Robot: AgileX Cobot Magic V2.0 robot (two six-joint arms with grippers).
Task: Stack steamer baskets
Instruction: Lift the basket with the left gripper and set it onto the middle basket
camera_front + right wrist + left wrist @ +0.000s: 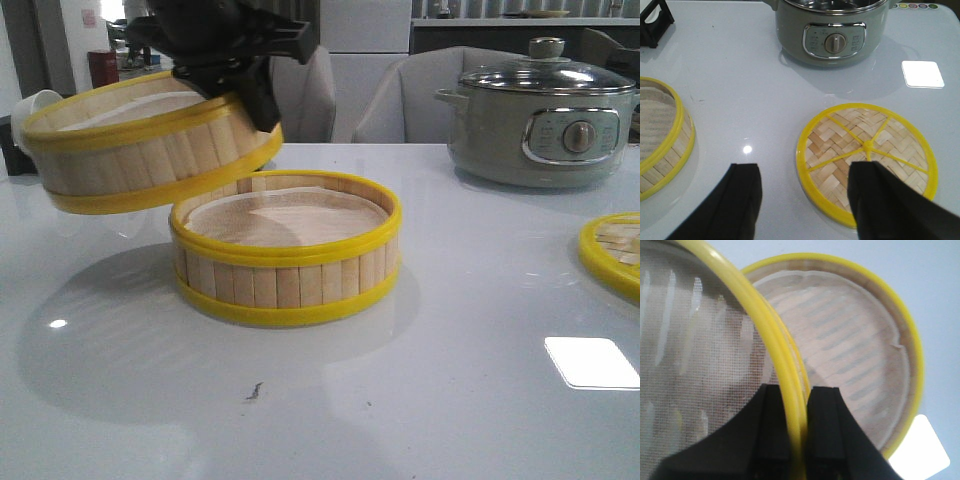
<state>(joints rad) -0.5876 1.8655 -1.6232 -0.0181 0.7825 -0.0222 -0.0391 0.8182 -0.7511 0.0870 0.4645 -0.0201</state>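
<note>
The raised basket (150, 140) hangs tilted above the table (450, 400), overlapping the back left of the second basket (287, 250), which rests on the table. The left wrist view shows up close what the front view also shows: the left gripper (799, 412) is clamped on the raised basket's rim. Only the right wrist view shows the right gripper (802, 200) spread wide and empty, near the lid (867, 160) and the pot (832, 30).

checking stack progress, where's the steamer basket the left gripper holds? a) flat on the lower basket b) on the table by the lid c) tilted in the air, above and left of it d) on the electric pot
c: the left gripper pinches the rim of the lifted steamer basket, which hangs tilted, overlapping only the back left edge of the lower basket.
</note>
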